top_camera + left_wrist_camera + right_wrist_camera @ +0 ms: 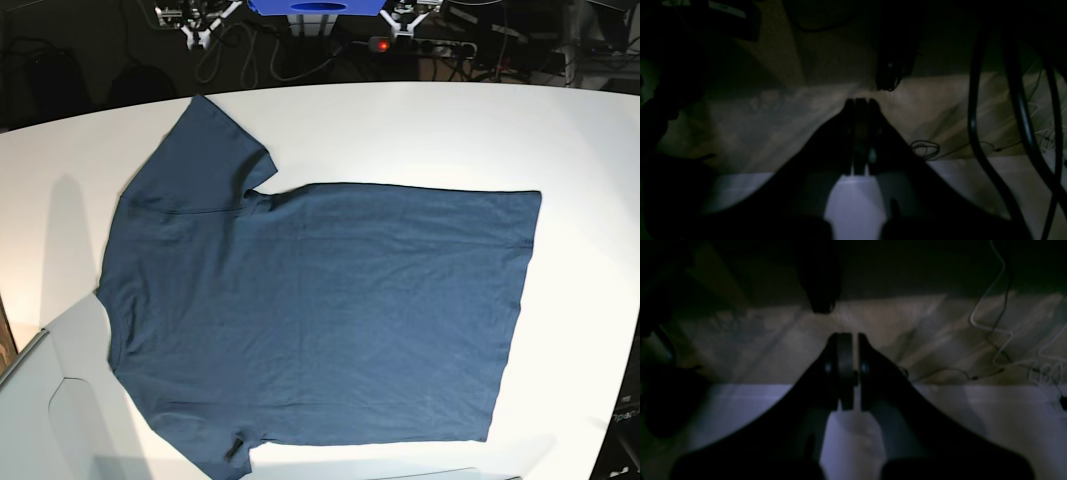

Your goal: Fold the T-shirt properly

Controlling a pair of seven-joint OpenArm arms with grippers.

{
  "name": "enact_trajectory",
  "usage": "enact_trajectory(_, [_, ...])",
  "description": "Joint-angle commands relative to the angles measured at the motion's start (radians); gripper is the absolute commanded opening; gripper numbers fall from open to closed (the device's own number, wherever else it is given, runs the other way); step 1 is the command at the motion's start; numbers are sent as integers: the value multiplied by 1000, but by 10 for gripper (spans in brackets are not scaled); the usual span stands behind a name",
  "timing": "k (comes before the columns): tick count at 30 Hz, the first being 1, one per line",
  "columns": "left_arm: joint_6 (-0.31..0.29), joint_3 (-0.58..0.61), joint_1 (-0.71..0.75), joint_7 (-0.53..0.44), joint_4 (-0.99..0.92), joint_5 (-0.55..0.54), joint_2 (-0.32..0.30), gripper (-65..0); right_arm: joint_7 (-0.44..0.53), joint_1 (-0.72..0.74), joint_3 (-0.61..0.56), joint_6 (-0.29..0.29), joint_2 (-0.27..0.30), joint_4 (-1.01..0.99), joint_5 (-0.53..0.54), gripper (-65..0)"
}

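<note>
t-shirt (320,310), navy, spread flat on white table (420,130); left gripper (860,103) and right gripper (848,338) closed, empty (risk: pinching one layer, dragging wrinkles).

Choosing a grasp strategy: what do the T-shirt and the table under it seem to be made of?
T-shirt: soft matte knit, probably cotton; it lies limp with fine wrinkles and no sheen.
Table: hard, smooth white surface, perhaps laminate or painted board; even colour, with soft shadows.
</note>
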Motion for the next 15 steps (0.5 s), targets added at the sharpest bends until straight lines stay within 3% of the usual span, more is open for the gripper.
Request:
enact_trajectory(1, [-2, 2, 6, 2, 6, 4, -4, -650, -1, -4, 2, 15, 6, 4, 1, -650])
enact_trajectory(15, [-2, 2, 7, -1, 6, 4, -5, -650, -9, -1, -1, 14, 6, 1, -2, -650])
